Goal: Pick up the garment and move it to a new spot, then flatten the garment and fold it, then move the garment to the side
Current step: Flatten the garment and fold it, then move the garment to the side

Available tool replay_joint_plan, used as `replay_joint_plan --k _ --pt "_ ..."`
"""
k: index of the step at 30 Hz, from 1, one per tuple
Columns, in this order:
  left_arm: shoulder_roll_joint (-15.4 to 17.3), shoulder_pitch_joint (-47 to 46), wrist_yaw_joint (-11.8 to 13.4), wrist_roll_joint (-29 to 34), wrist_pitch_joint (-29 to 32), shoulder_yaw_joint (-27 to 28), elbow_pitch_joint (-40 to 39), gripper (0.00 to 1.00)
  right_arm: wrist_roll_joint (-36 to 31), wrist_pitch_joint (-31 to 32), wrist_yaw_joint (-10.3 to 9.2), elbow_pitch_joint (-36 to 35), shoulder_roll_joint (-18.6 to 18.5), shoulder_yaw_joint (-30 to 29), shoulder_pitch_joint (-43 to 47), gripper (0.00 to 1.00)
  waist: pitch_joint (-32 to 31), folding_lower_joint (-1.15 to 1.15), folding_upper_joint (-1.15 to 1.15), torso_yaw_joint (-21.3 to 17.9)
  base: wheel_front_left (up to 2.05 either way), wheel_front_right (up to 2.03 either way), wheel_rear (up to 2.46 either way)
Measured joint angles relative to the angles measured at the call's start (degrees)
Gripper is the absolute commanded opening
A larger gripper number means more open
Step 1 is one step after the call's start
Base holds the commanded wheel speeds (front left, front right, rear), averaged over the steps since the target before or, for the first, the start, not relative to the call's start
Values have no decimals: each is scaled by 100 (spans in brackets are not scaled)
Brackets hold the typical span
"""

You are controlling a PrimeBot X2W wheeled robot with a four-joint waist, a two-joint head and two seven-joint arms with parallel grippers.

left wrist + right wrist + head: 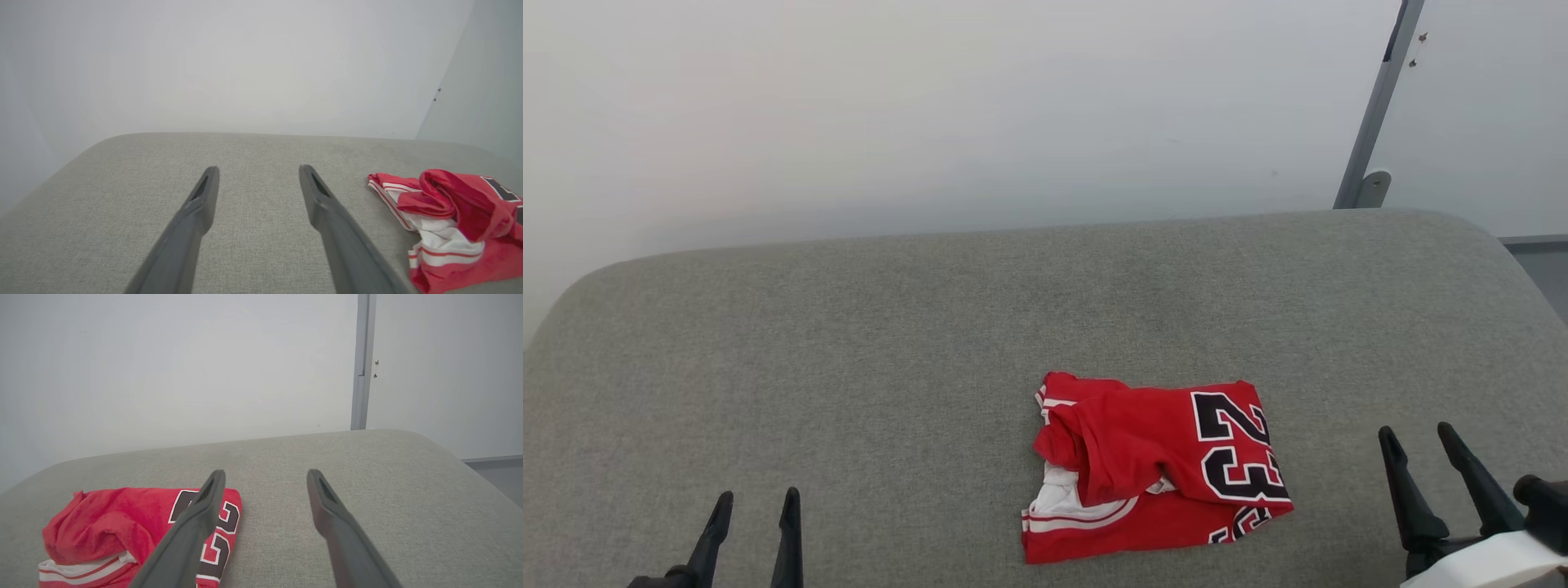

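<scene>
We are observing the garment (1152,465) lying crumpled on the grey cushion (849,367); the left end effector (758,492) and right end effector (1414,428) are both hovering, fingers apart, gripping nothing.

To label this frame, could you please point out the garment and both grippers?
garment (1143,457): head view, red fabric left of the printed number.
left gripper (758,492): head view, midway between its fingertips.
right gripper (1414,428): head view, midway between its fingertips.
</scene>
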Motion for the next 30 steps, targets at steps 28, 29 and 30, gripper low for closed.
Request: replay_joint_plan --k 28,29,30 --pt "-76 -218 0 90 0 33 -49 100 23 211 0 68 55 311 -185 100 123 0 0 223 0 0 0" --pt "-74 -235 0 90 0 46 -65 100 43 347 0 88 23 345 -244 100 131 0 0 244 0 0 0" --pt "-69 -243 0 92 0 58 -89 100 80 483 0 103 -14 366 -307 100 140 0 0 265 0 0 0"
